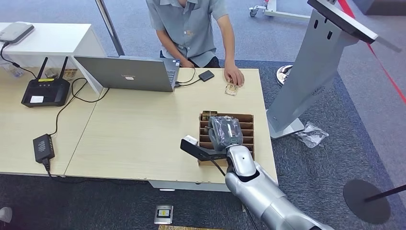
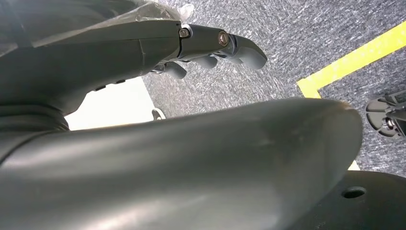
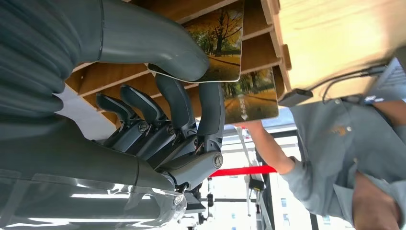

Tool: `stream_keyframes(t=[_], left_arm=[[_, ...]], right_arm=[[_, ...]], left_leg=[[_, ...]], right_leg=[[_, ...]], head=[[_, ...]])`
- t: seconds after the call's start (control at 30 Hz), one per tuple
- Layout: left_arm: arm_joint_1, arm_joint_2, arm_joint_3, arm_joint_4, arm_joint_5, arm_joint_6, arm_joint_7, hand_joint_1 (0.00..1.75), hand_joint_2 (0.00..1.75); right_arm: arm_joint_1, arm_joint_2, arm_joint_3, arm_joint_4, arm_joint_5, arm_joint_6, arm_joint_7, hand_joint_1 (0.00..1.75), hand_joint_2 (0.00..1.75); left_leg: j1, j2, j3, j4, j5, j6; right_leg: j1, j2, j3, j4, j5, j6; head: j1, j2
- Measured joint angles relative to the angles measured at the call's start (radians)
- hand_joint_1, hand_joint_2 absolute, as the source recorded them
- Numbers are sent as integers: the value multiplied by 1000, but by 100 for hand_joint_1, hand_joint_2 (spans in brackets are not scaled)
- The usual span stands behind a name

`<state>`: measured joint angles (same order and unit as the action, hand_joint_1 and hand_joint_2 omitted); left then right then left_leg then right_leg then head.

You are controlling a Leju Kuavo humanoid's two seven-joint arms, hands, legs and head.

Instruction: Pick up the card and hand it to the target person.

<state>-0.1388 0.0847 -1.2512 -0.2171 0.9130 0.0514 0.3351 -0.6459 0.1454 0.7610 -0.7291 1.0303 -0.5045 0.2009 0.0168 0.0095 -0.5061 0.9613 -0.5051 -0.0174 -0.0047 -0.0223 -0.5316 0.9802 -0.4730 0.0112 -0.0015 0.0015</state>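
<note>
Over the slotted cardboard box (image 1: 249, 125), the right hand (image 3: 158, 115) pinches a card (image 3: 218, 45) between thumb and fingers, the card not yet out of its slot. This seems the pick-up step; next, lift it and reach toward the person (image 1: 191, 28) behind the box.

Light wooden table (image 1: 134, 139) with laptop (image 1: 127, 73), router (image 1: 45, 90), slotted box (image 1: 249, 136).

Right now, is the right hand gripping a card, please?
Yes, in the right wrist view the right hand pinches a card between thumb and fingers over the slotted box.
</note>
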Motion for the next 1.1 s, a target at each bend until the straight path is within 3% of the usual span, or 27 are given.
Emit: stream_keyframes(t=[0.57,0.8,1.1], left_arm=[[2,0,0,0,4,0,-13,0,0],[0,0,0,0,-5,-5,-13,0,0],[-2,0,0,0,-10,-10,-13,0,0]], right_arm=[[74,-126,-47,-463,106,36,43,175,175],[23,-130,-50,-466,139,25,22,175,175],[-76,-95,-33,-338,199,-110,12,175,175]], left_leg=[[0,0,-1,0,0,0],[0,0,-1,0,0,0],[0,0,-2,0,0,0]], right_leg=[[0,0,0,0,0,0],[0,0,0,0,0,0],[0,0,-1,0,0,0]], head=[[0,0],[0,0],[0,0]])
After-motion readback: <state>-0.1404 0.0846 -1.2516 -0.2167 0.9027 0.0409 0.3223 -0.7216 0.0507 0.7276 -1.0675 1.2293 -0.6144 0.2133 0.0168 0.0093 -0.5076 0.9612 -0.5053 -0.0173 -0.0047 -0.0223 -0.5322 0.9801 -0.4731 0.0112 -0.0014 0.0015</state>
